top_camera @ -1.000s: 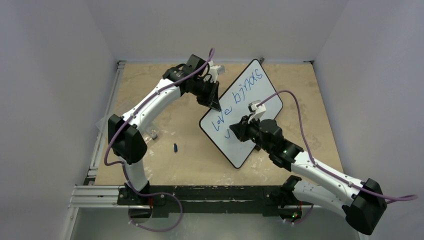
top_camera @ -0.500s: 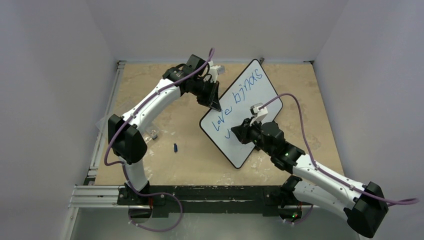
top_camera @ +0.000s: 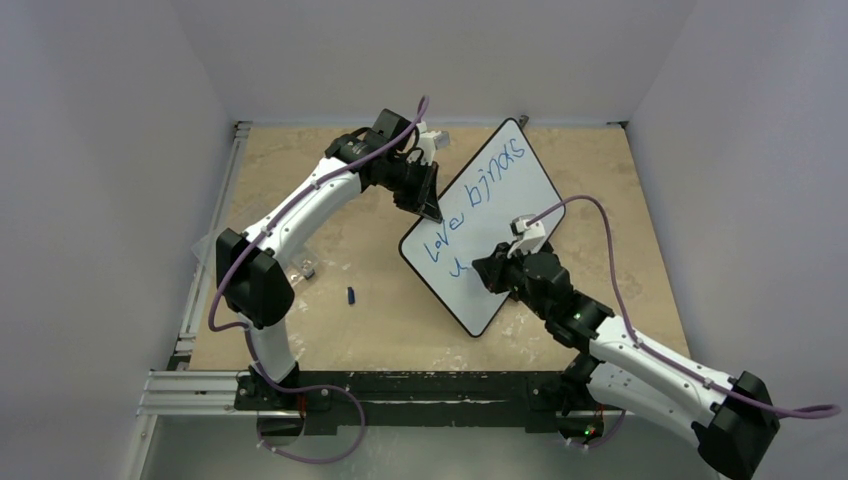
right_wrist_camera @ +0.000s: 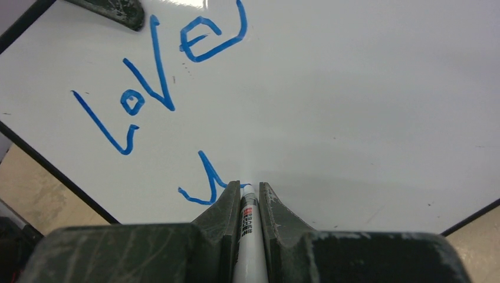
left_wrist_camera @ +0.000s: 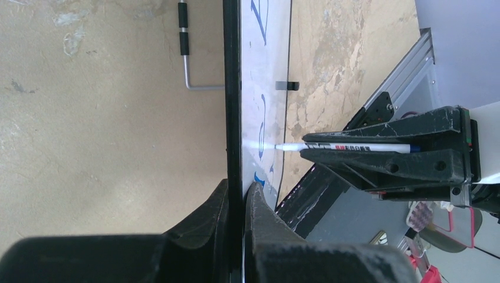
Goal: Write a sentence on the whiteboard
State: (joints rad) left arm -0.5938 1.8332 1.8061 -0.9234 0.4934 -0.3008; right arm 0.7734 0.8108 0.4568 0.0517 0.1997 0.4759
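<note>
My left gripper (top_camera: 431,207) is clamped on the whiteboard (top_camera: 515,190) edge, board diagonal on the table (top_camera: 380,330). Right gripper (right_wrist_camera: 248,187) pinches the blue marker (right_wrist_camera: 247,213), tip touching the board. Sentence (top_camera: 470,200): "love brings" done, second line barely begun, rest left, I judge.

Your whiteboard (right_wrist_camera: 365,118) is gleaming smooth and glossy (glare streaking its edge); the marker (left_wrist_camera: 354,147) is showing slick white plastic, the right gripper (right_wrist_camera: 249,187) is looking matt, scuffed black, and the table (left_wrist_camera: 106,130) is reading mottled, dull beige.
</note>
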